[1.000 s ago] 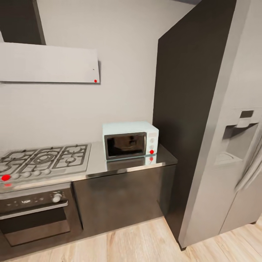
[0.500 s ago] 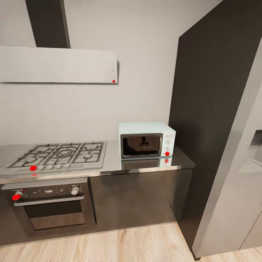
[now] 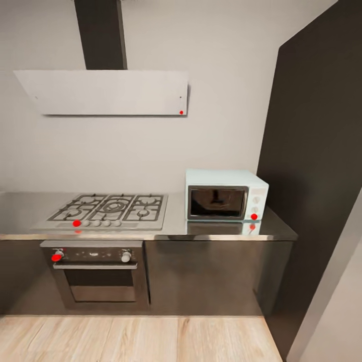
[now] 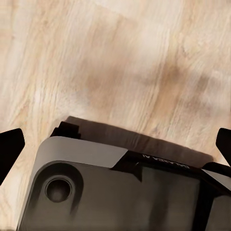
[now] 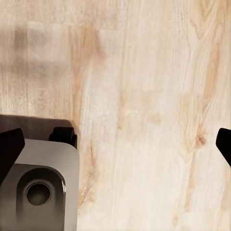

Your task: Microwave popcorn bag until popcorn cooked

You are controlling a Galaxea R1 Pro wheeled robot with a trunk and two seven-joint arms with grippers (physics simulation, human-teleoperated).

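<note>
The pale mint microwave [image 3: 226, 201] stands with its door shut at the right end of the grey countertop [image 3: 176, 229], seen in the head view. The popcorn bag is out of view. In the left wrist view my left gripper [image 4: 116, 144] hangs open over the wood floor, its dark fingertips [image 4: 9, 149] far apart with nothing between them. My right gripper [image 5: 116, 147] is likewise open above the floor, with fingertips [image 5: 9, 149] at the picture's sides.
A gas hob [image 3: 110, 208] is set in the counter left of the microwave, over a built-in oven [image 3: 98, 276] and under a hood [image 3: 105, 93]. A tall dark cabinet [image 3: 317, 176] and a pale fridge side [image 3: 337, 311] close the right. My own base [image 4: 120, 192] shows below the grippers.
The head camera has swung to the left: microwave, hob and oven sit further right in the picture and face me squarely, and the fridge has slid almost out of view.
</note>
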